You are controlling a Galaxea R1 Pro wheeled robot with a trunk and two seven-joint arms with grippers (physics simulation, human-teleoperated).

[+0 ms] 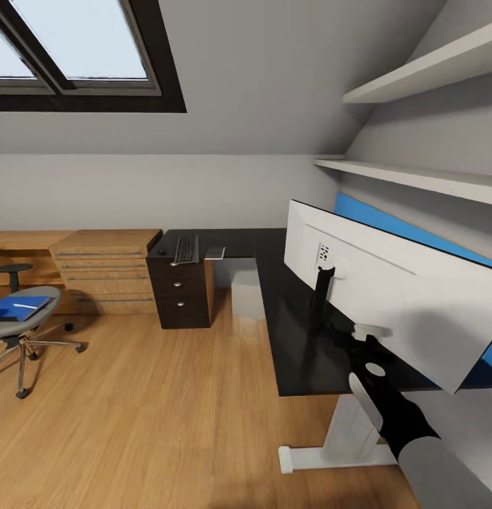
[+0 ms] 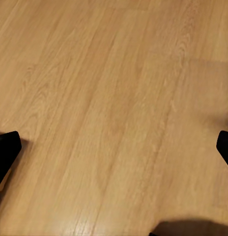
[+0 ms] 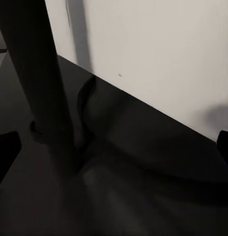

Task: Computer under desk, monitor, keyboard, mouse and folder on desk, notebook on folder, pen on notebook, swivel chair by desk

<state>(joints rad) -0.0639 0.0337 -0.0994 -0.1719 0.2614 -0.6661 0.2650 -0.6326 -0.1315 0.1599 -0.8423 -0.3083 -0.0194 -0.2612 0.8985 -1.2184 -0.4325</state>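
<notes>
Chair: the swivel chair (image 1: 23,322) stands at the far left on the wood floor (image 1: 154,410), well apart from the desk (image 1: 295,353).
Seat: the blue folder (image 1: 16,308) lies there, a pale pen (image 1: 25,306) on top.
Far desk end: keyboard (image 1: 186,249) with the small mouse (image 1: 162,252) just beside it, above the drawer unit (image 1: 179,293).
Under desk: the pale computer (image 1: 247,293).
Left gripper (image 2: 114,147): fingers spread wide over bare floor.
Monitor (image 1: 387,297): on the desk, white back facing me.
Right gripper (image 3: 114,147): spread wide beside the monitor's black foot (image 3: 40,83), holding nothing.
</notes>
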